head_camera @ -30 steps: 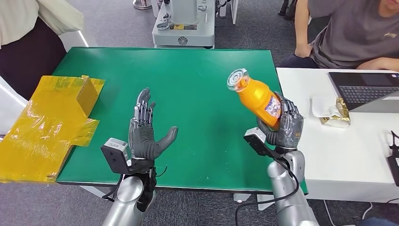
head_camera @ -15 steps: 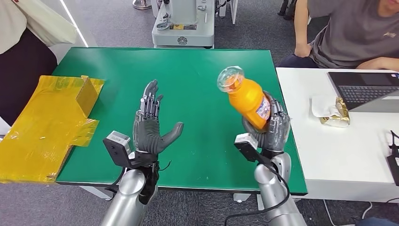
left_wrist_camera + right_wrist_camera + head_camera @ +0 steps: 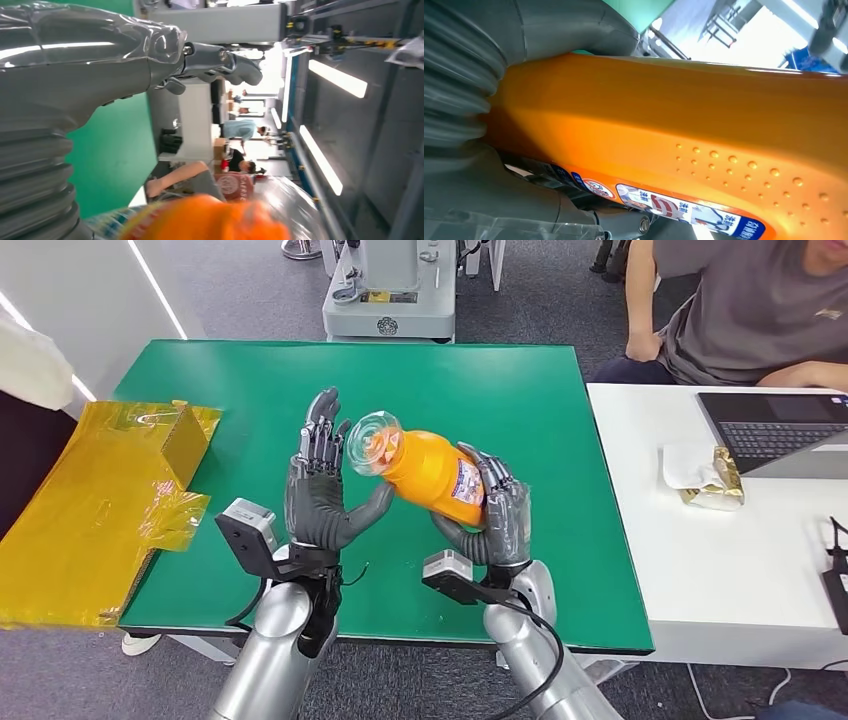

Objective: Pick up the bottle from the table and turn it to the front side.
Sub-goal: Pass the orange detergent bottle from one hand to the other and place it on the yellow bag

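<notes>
**Inspector A:** What is the right hand (image 3: 490, 515) doing?

**Inspector B:** It is gripping the orange bottle (image 3: 425, 465) around its lower, labelled half, fingers wrapping over the label and thumb bearing on the near side. The bottle is being carried clear of the green table (image 3: 520, 380), lying tilted almost flat, its transparent cap pointing toward the left hand (image 3: 320, 505). In the right wrist view the orange body (image 3: 674, 110) is lying directly against the grey palm cover, with a strip of label running along one edge.

**Inspector A:** And the left hand?

**Inspector B:** It is standing palm-up with fingers raised and spread, thumb angling out toward the bottle. It is holding nothing. The cap end is sitting just beside its fingertips; whether they are touching it I cannot tell. In the left wrist view the bottle (image 3: 210, 220) is showing blurred close by that hand's thumb side.

**Inspector A:** Anything else on record?

**Inspector B:** Yellow wrapped packaging (image 3: 100, 500) is lying over the table's left edge. A white table (image 3: 720, 570) is adjoining on the right, bearing a laptop (image 3: 770, 435) and a small gold-wrapped packet (image 3: 715, 480). A person in a grey shirt (image 3: 750, 310) is sitting behind it. A grey machine base (image 3: 390, 290) is standing beyond the far edge.
</notes>
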